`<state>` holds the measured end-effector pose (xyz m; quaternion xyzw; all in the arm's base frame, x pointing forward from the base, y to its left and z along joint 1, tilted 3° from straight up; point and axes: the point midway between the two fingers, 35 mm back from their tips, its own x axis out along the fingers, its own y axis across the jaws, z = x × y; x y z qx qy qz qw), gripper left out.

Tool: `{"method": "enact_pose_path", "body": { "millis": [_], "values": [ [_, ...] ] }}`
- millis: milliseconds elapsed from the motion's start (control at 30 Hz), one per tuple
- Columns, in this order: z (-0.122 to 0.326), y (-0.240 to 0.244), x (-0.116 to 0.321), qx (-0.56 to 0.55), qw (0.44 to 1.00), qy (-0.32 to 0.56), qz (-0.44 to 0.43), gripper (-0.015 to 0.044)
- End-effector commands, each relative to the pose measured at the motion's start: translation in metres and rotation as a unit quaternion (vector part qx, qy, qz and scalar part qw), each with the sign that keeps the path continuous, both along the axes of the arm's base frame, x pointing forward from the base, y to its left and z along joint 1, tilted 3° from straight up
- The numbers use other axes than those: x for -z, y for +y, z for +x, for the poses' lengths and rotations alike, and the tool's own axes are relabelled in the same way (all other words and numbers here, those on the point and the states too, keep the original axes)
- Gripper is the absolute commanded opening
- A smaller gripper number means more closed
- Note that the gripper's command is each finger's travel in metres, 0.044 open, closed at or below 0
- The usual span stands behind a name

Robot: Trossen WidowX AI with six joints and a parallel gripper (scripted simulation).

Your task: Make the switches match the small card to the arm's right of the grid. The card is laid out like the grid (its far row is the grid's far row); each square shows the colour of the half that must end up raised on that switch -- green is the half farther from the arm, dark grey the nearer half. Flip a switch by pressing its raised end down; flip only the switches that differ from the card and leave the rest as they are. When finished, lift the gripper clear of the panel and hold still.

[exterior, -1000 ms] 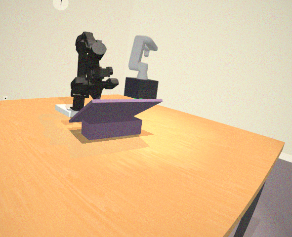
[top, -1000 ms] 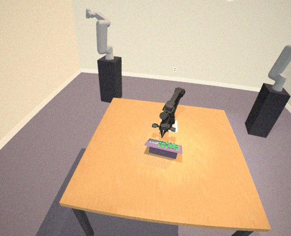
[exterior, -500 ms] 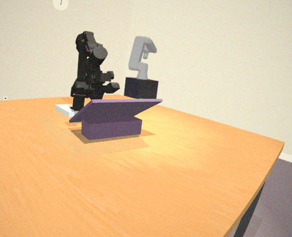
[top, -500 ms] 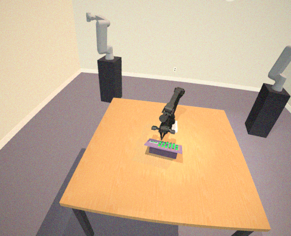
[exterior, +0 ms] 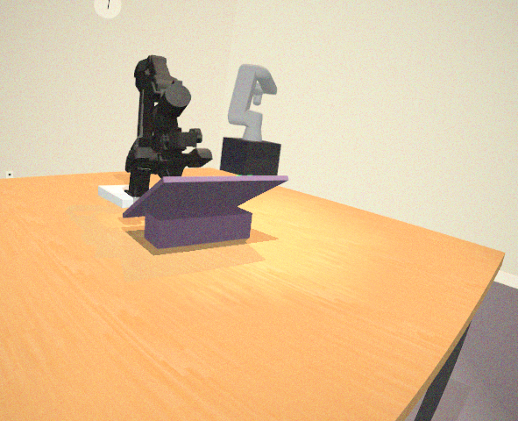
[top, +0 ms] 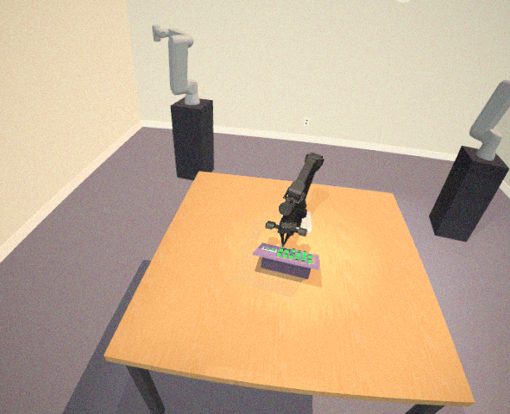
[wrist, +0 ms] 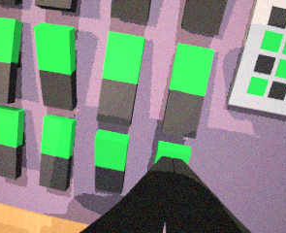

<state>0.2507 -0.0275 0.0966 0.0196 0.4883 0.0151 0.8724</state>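
The tilted purple panel [top: 258, 252] [exterior: 195, 196] [wrist: 249, 165] carries a grid of two-tone rocker switches, green on the far half and dark grey on the near half. My gripper [top: 283, 246] [wrist: 169, 166] is shut and empty. Its tips are over the near-row switch [wrist: 173, 149] closest to the card; they hide its grey half, and contact cannot be told. The card [top: 269, 249] [wrist: 246, 73] is cut off in the wrist view; its near row starts green, then dark. Most switch tilts are hard to read. In the exterior view the panel hides the fingertips.
The panel stands on a purple block [top: 286, 267] [exterior: 200, 231] on the wooden table [top: 290, 338] [exterior: 250, 339]. The arm's white base [exterior: 114, 194] is behind it. Two grey arms on black pedestals [top: 192, 138] [top: 469, 191] stand beyond the table.
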Motion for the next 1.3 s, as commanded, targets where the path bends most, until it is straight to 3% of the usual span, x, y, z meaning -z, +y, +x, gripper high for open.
{"method": "enact_pose_path", "body": {
  "millis": [0,1267],
  "values": [
    [0.0,-0.0005,0.0005,0.003,1.0,0.001,0.0,0.0],
    [0.0027,-0.0003,0.0047,0.003,1.0,0.001,0.0,0.0]
  ]
}}
